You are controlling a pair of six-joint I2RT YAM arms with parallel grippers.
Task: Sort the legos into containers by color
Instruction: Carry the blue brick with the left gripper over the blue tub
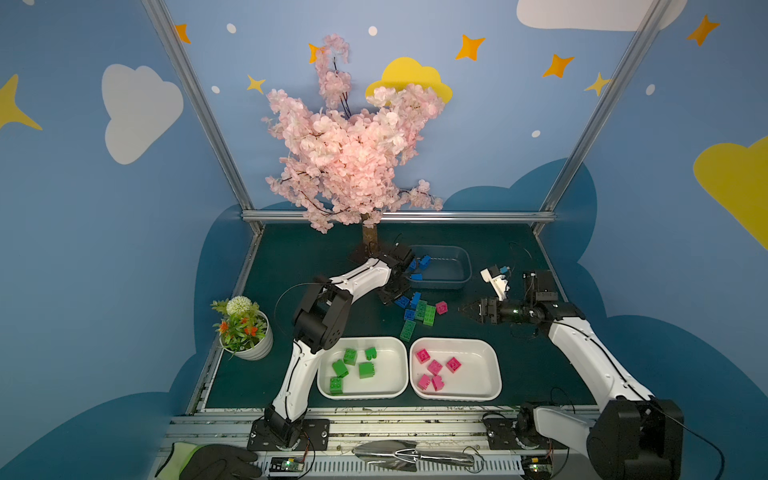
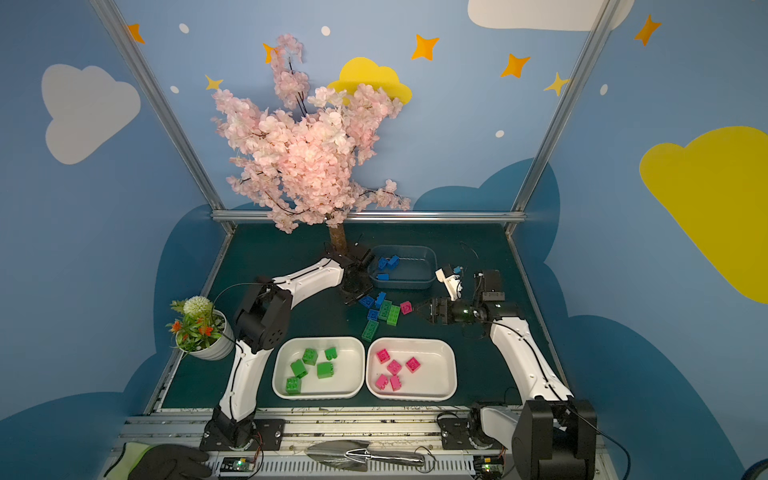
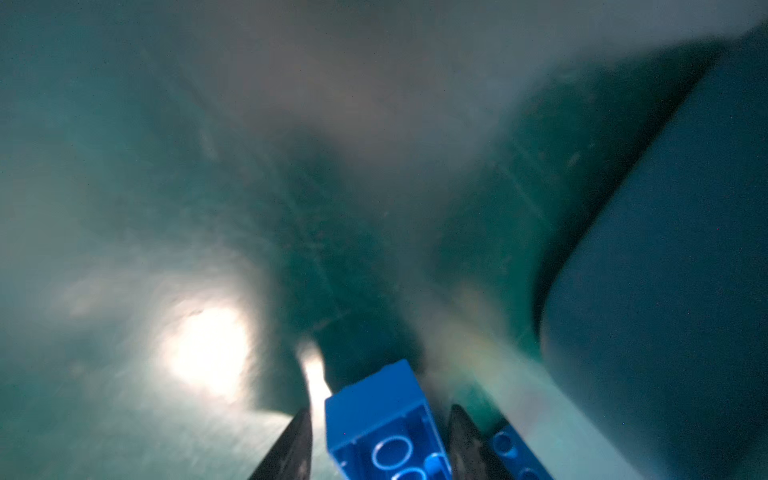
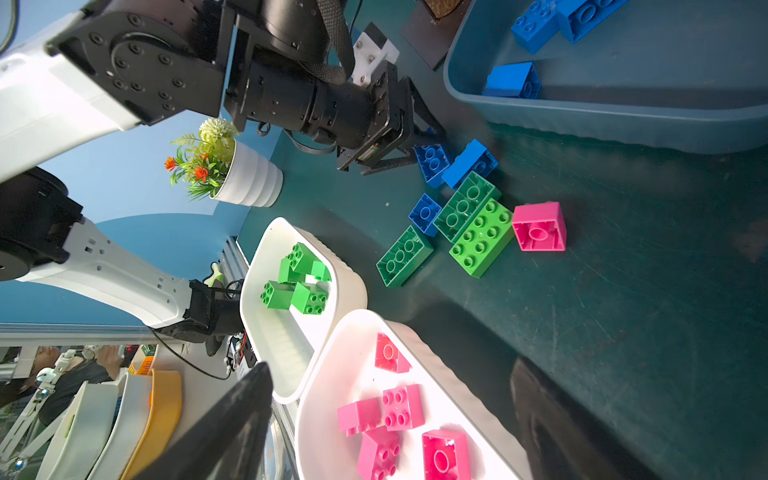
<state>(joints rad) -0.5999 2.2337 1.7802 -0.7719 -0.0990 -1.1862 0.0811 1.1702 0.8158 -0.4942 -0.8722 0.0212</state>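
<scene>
Left wrist view blurred; blue brick (image 3: 380,419) cropped.

Eight green legos (image 1: 365,370), six blue legos (image 1: 415,299), six pink legos (image 1: 453,364), two trays (image 1: 388,380), one tub (image 1: 444,284)

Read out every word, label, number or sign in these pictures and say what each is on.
No text is readable anywhere.
On the left gripper, a small sticker: too small and blurred to read.
On a circuit board at the front: markings too small to read.
</scene>
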